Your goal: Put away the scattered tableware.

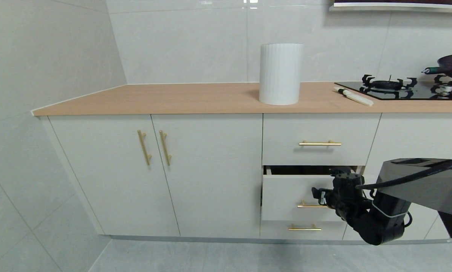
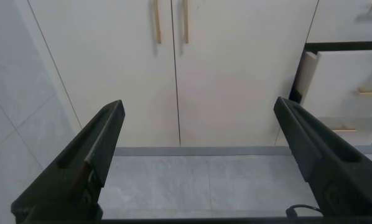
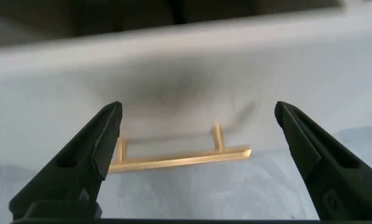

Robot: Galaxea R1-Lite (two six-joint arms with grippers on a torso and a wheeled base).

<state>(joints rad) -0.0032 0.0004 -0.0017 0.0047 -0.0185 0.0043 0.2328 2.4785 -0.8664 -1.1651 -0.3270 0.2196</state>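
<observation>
Wood tabletop (image 1: 173, 99) is carrying white ribbed canister (image 1: 280, 73) w/ pale utensil (image 1: 352, 96) lying btwn it & black hob (image 1: 400, 92).

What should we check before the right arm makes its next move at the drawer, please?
1. Right pincer open: ok.
2. Drawer handle centred ahead of it: ok.
3. Middle drawer out far enough for loading: not ok, only a narrow gap at its top.
4. Drawer's inside free: cannot tell, it is dark.
5. Left pincer open, clear of the drawer: ok.
6. White utensil lying free on the countertop: ok.
</observation>
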